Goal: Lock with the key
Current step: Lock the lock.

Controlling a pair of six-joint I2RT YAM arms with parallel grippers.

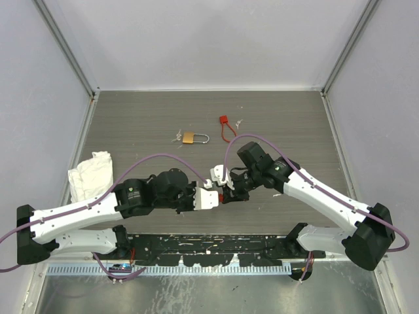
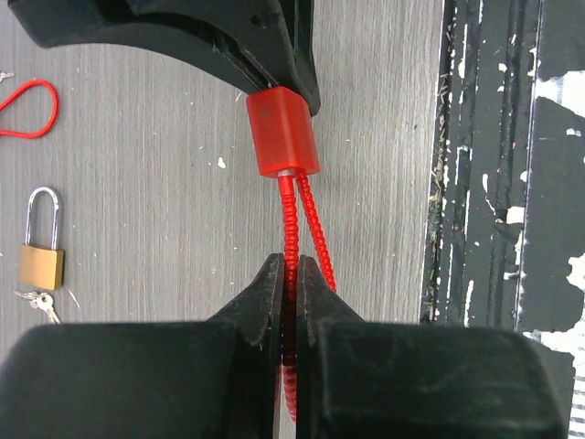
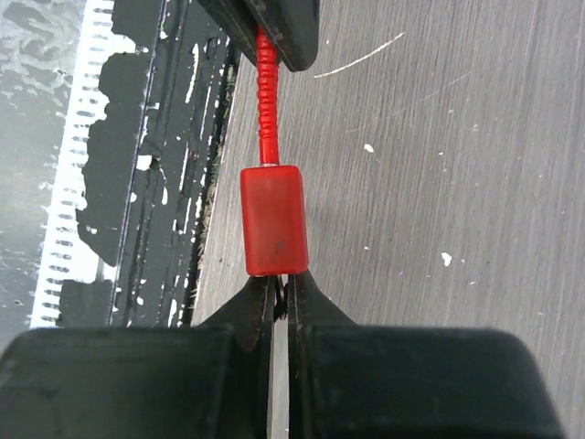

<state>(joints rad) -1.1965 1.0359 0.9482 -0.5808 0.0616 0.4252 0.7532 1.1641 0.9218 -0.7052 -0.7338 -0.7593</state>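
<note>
Key beside padlock, well apart; left fingers, right fingers clamp red padlock.

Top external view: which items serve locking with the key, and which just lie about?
Job: red padlock with ribbed cable shackle, pinched by left gripper and right gripper.
Not the job: crumpled white cloth; loose red cable padlock; brass padlock with silver shackle; tiny bunch of keys beside it.

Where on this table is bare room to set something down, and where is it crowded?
Free: far left corner, between white cloth and padlock; far right, past the loose red padlock. Crowded: near middle, where left gripper and right gripper pinch the held padlock.
</note>
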